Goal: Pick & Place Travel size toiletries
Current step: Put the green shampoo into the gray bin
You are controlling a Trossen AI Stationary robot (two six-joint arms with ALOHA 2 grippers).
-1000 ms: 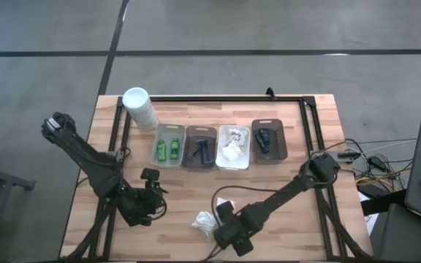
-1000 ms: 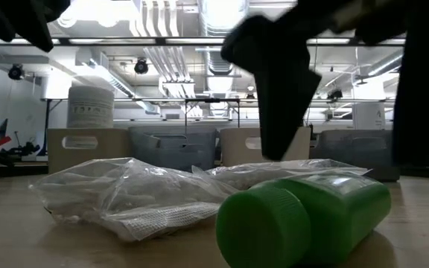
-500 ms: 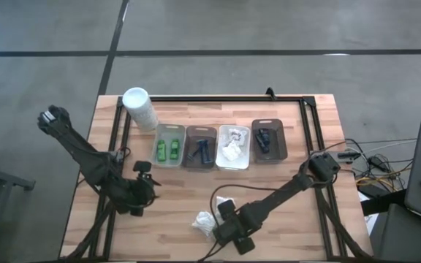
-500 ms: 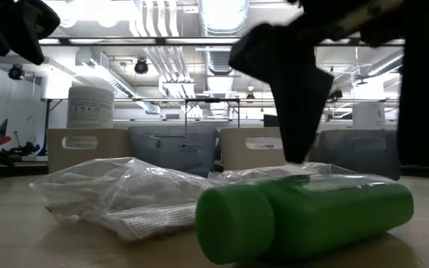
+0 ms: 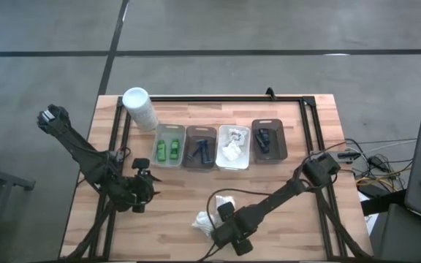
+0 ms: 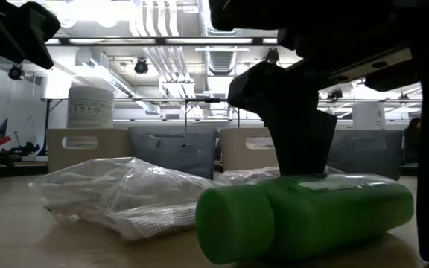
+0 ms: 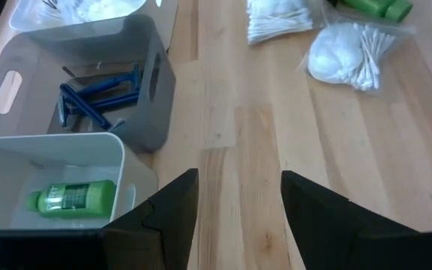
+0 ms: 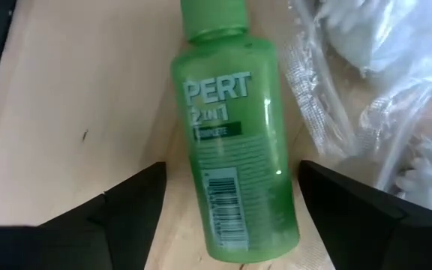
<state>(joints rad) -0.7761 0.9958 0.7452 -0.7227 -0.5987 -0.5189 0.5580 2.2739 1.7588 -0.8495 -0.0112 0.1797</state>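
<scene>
A small bright green plastic bottle with a green screw cap [image 8: 231,142] lies on its side on the pale wooden worktop [image 5: 298,219], at the near edge, touching or just beside a clear plastic bag of white cotton puffs and swabs [image 6: 125,195]. In the right wrist view its printed label faces up and its cap points away from the wrist.

The right gripper [image 8: 231,202] hangs directly over the bottle, released, one dark finger on each side of the body and neither yet touching it. The low view shows a finger low beside the bottle's upper side [image 6: 296,141].

The step in hand looks like the grasp. To do it well, the fingers should come down until they straddle the widest part of the body near the label, not the cap, then close squarely across the short axis so the round bottle does not roll or squirt out. The bag's edge lies close to one finger; catching the film would drag the puffs along, so a slight offset away from it seems wise.

Farther off, four rectangular plastic trays stand in a row; the white tray [image 7: 66,187] already holds green bottles and is likely the goal. The left gripper [image 7: 238,217] waits, open and empty, near that tray.
</scene>
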